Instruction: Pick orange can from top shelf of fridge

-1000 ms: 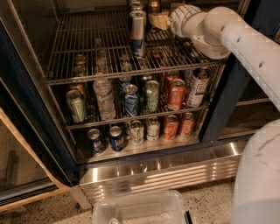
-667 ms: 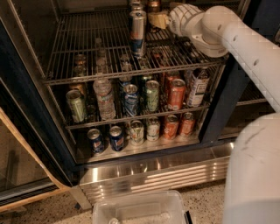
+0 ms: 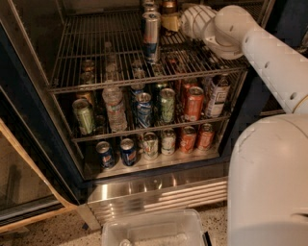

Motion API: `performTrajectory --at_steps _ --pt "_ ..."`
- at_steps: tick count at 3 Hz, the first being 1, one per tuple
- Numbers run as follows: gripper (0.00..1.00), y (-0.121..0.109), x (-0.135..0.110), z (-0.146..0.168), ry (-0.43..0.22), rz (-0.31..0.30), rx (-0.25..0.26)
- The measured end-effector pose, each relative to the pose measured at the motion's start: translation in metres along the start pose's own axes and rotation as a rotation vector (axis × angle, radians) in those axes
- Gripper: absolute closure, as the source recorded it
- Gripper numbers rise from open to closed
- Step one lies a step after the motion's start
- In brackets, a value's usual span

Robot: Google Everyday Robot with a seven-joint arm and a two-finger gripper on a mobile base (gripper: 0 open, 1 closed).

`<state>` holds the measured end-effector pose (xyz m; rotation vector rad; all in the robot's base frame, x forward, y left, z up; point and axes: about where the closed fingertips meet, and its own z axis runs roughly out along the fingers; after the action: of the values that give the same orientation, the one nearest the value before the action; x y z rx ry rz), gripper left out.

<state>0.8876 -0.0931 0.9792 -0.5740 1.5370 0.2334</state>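
The fridge (image 3: 159, 192) stands open in front of me. Its top shelf (image 3: 96, 53) is a silvery wire rack. The orange can (image 3: 168, 6) stands at the back of that shelf, cut off by the picture's top edge, so only its dark coppery body shows. My gripper (image 3: 170, 21) reaches in from the right at the end of the white arm (image 3: 226, 26). It sits right in front of and below the orange can, and contact cannot be made out. A taller silver-and-blue can (image 3: 150, 36) stands just left of the gripper.
The middle rack (image 3: 144, 129) holds several cans and bottles, including a red can (image 3: 193, 103) and a clear water bottle (image 3: 114, 108). The bottom rack holds several more cans. A clear plastic bin (image 3: 154, 230) lies on the floor. My white body (image 3: 269, 182) fills the right side.
The arm has pushed slightly left and deeper into the fridge, bringing the gripper closer to the orange can. My body now covers more of the right side.
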Motion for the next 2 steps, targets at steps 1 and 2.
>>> performTrajectory --at_steps 1,2 --pt "0.36 -0.0043 0.0039 0.0063 0.009 -0.009 0.009" --pt "0.36 -0.0116 0.0020 0.0017 0.003 -0.017 0.032"
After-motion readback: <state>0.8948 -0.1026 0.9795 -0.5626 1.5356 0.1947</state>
